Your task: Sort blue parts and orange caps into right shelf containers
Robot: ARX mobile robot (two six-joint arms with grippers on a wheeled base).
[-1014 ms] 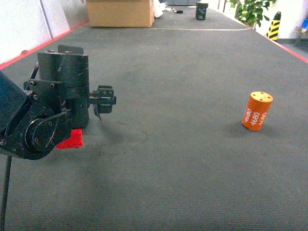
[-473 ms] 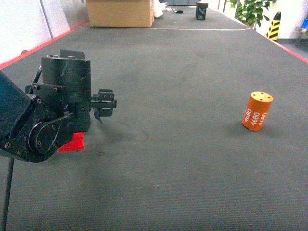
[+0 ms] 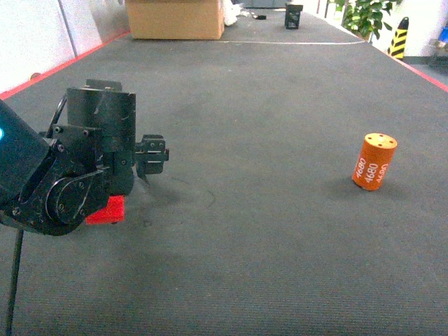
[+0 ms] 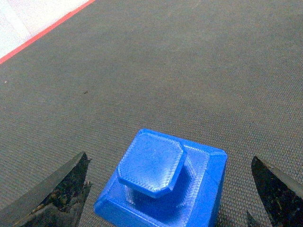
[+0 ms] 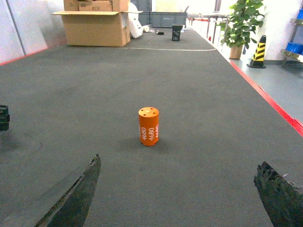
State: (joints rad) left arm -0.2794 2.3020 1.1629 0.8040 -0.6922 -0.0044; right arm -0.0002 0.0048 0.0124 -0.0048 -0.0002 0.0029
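A blue part [image 4: 163, 182], a square base with an octagonal knob on top, lies on the dark floor mat between the wide-apart jaws of my left gripper [image 4: 169, 161], which is open and touches it on neither side. In the head view the left gripper [image 3: 151, 157] hangs low at the left and the blue part is hidden by the arm. An orange cap [image 3: 374, 161] marked "4680" stands upright at the right, well apart. The right wrist view shows the orange cap [image 5: 148, 126] some way ahead of my open, empty right gripper [image 5: 179, 163]. The right shelf containers are partly in view at the top right of that picture.
A small red part is mounted just under the left arm. A cardboard box [image 3: 175, 19] stands at the far end. A potted plant [image 5: 241, 26] and a yellow-black bollard [image 5: 258, 46] stand beyond the red floor line [image 5: 265, 97] on the right.
The left arm has shifted slightly right and lower. The orange cap has stayed put, and the red part has moved with the arm.
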